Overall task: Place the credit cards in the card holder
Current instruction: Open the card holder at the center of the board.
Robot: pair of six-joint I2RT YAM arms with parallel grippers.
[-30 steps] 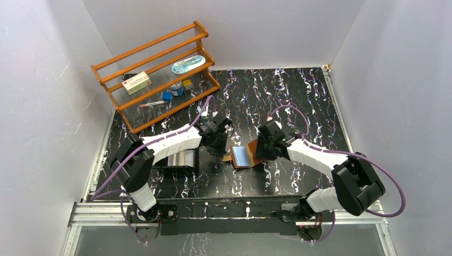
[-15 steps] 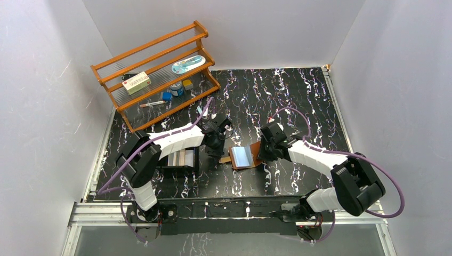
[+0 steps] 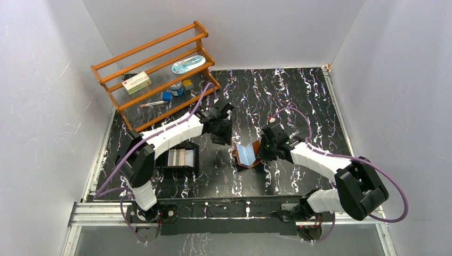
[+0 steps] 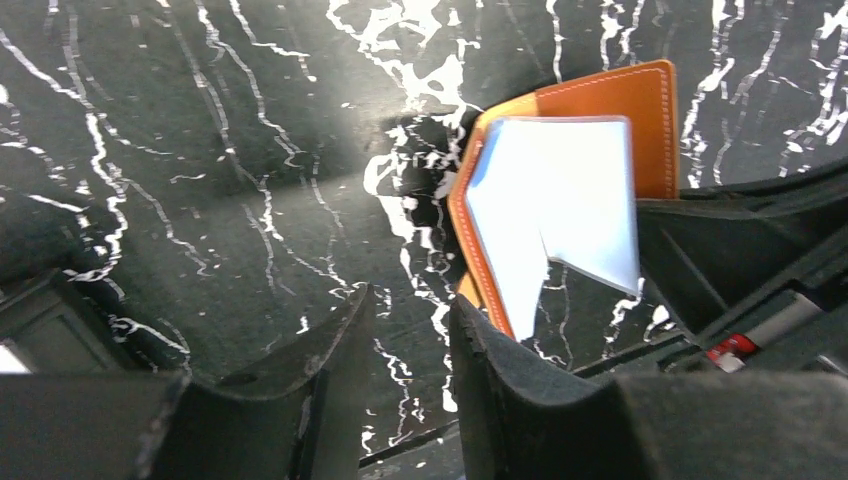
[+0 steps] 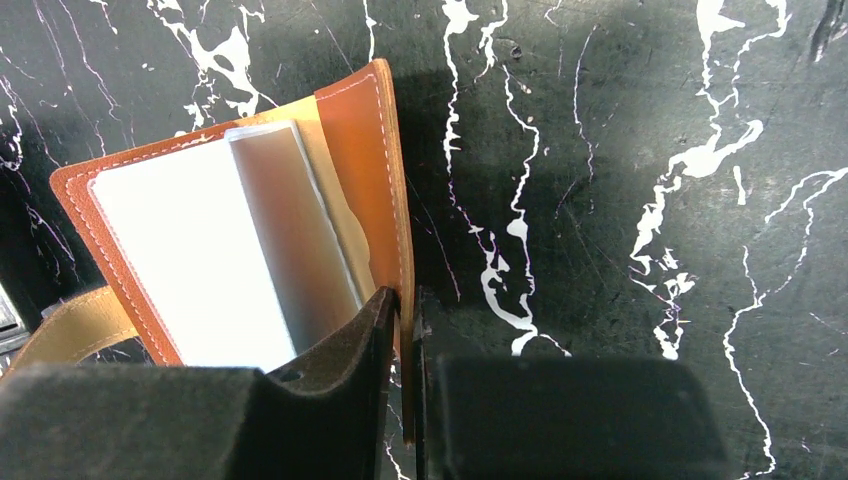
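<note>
Right pincer closed on the card holder. It clamps the edge of the brown flap nearest it, and the leather sits pinched between both fingertips. That flap is tilted up off the worktop, so the holder stands half folded in a V. Its other flap lies lower, on the side away from the right pincer.

Inside the fold, just ahead of the right pincer's fingers, is a pale inner face. Something silver-grey leans against the lifted flap. Can't tell if it is part of the holder itself, a card seated in a pocket or one only resting there. A tan strap sticks out from the holder's far flap, low and off to the side of the right pincer.

Left pincer open a little, a narrow gap between the fingers with bare worktop showing through, nothing gripped. It hangs above the worktop, not touching the holder. The holder lies just ahead of it and off to one side, near but apart. The right pincer's body shows beyond the holder in the left wrist view.

Credit cards lie side by side in a black tray, behind the left pincer under that arm's forearm, well apart from the holder. A wooden rack stands well beyond the left pincer at the back of the worktop.
</note>
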